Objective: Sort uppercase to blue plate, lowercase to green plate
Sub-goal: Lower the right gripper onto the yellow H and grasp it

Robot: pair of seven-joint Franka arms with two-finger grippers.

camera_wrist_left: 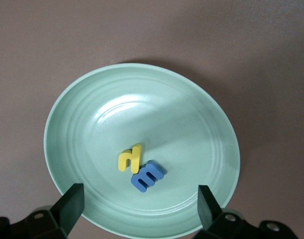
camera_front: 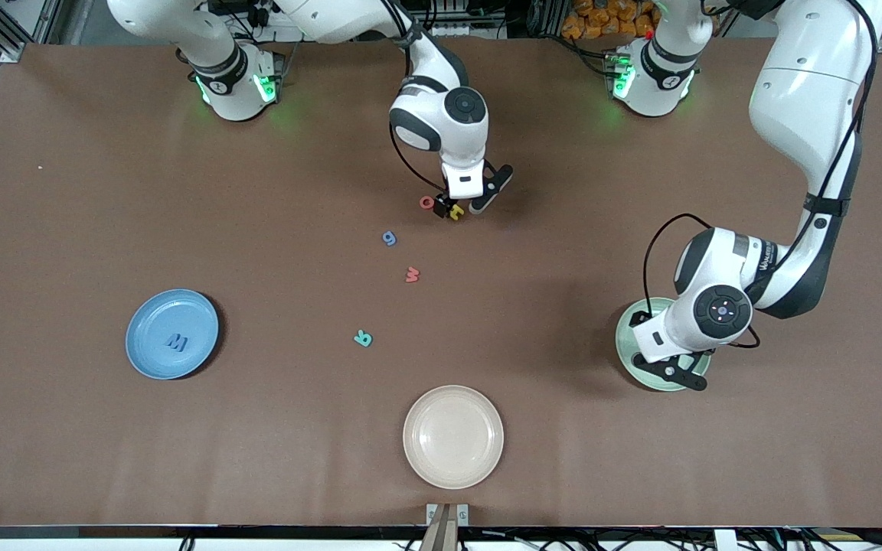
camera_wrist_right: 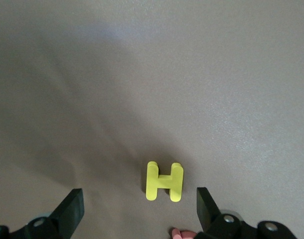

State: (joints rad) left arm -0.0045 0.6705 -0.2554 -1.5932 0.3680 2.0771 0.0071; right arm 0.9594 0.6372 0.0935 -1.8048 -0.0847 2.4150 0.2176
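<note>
The jaws of the right gripper [camera_wrist_right: 137,209] stood wide apart, holding nothing, low over the yellow H [camera_wrist_right: 165,181] on the brown counter [camera_front: 66,229]. The red Q [camera_front: 427,202] lay just beside the H. On a clock face centred on the counter, these sat near 12. The left gripper [camera_wrist_left: 139,206] hung over the green plate [camera_wrist_left: 82,109], near 3, its jaws wide too. The yellow n [camera_wrist_left: 129,158] and blue m [camera_wrist_left: 147,176] lay in that plate, touching. The blue M [camera_front: 175,341] lay in the blue plate [camera_front: 146,356], near 9.
</note>
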